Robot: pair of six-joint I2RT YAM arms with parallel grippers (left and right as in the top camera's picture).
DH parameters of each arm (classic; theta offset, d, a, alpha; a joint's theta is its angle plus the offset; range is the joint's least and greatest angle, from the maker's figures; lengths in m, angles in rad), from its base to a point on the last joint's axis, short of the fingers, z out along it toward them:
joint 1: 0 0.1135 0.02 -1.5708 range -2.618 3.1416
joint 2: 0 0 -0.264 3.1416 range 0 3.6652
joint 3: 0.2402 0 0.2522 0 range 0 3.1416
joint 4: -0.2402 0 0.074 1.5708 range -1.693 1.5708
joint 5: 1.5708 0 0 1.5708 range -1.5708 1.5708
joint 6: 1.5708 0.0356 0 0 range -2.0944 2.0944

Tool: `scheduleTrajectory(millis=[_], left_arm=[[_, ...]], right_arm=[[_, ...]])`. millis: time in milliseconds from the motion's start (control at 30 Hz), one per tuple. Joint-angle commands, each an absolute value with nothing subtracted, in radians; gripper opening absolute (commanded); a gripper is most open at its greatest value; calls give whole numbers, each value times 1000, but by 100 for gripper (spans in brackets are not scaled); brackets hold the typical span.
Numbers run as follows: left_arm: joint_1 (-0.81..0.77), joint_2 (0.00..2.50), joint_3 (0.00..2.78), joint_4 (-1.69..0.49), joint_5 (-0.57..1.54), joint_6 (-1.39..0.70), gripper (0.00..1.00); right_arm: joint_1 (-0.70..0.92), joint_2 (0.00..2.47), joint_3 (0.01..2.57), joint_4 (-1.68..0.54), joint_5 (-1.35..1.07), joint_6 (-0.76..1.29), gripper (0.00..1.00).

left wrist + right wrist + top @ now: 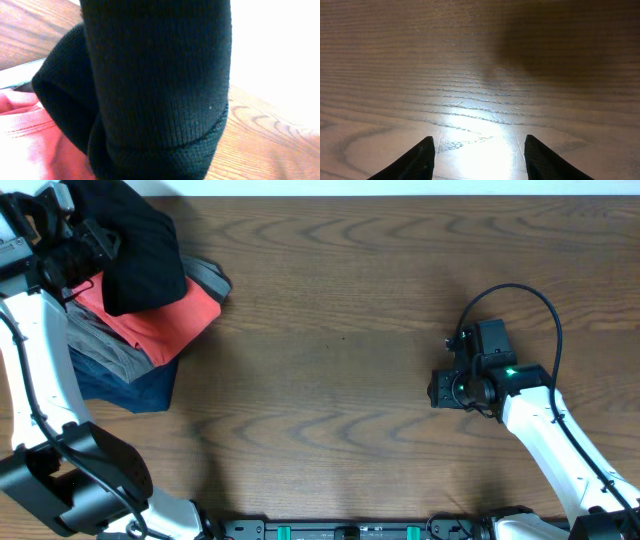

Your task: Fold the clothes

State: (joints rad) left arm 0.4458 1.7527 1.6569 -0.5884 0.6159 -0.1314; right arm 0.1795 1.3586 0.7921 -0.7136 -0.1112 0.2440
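Observation:
The black shirt point(140, 250) is bunched up at the far left corner of the table, held up over a pile of folded garments. My left gripper point(88, 242) is at the shirt's left edge and appears shut on it. In the left wrist view the black knit fabric point(155, 85) hangs right in front of the camera and hides the fingers. The shirt's white logo and lettering are hidden. My right gripper point(434, 390) is at the right of the table, far from the shirt. It is open and empty point(477, 150), low over bare wood.
Under the shirt lies a folded red tee point(165, 320), also in the left wrist view point(30, 140). Below that are a grey garment point(100, 345) and a navy one point(135, 388). The wooden table point(340, 330) spreads between the arms.

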Motion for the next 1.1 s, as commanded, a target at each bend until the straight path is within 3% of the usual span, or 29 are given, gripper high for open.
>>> scheduleTrajectory(millis=[0, 233, 267, 300, 367, 400, 500, 600, 700, 733, 767, 800, 1067], left_arm=[[463, 1779, 1653, -585, 574, -136, 6], [487, 1825, 1653, -575, 312, -141, 9], [495, 1826, 1653, -570, 265, -162, 17], [505, 1825, 1654, -564, 239, -199, 42], [521, 1818, 1654, -545, 248, -240, 74], [528, 1810, 1654, -537, 262, -241, 84], [530, 1780, 1657, -536, 269, -241, 98], [517, 1747, 1657, -537, 291, -242, 98], [480, 1726, 1657, -553, 377, -242, 98], [463, 1724, 1657, -566, 391, -242, 98], [438, 1724, 1657, -585, 398, -241, 98], [402, 1725, 1657, -613, 400, -233, 98], [95, 1727, 1652, -871, 337, -124, 98]], right_arm=[[170, 1348, 790, -712, -101, 228, 56], [170, 1348, 790, -725, -101, 228, 56], [170, 1348, 790, -726, -101, 228, 56], [170, 1348, 790, -726, -101, 228, 56], [170, 1348, 790, -725, -101, 228, 56], [170, 1348, 790, -724, -101, 228, 57], [170, 1348, 790, -719, -101, 228, 57], [170, 1348, 790, -714, -101, 231, 58], [170, 1348, 790, -690, -103, 231, 67], [170, 1348, 790, -676, -111, 232, 75], [170, 1348, 790, -655, -138, 232, 92], [170, 1348, 790, -621, -196, 232, 99], [153, 1348, 797, -481, -312, 232, 99]])
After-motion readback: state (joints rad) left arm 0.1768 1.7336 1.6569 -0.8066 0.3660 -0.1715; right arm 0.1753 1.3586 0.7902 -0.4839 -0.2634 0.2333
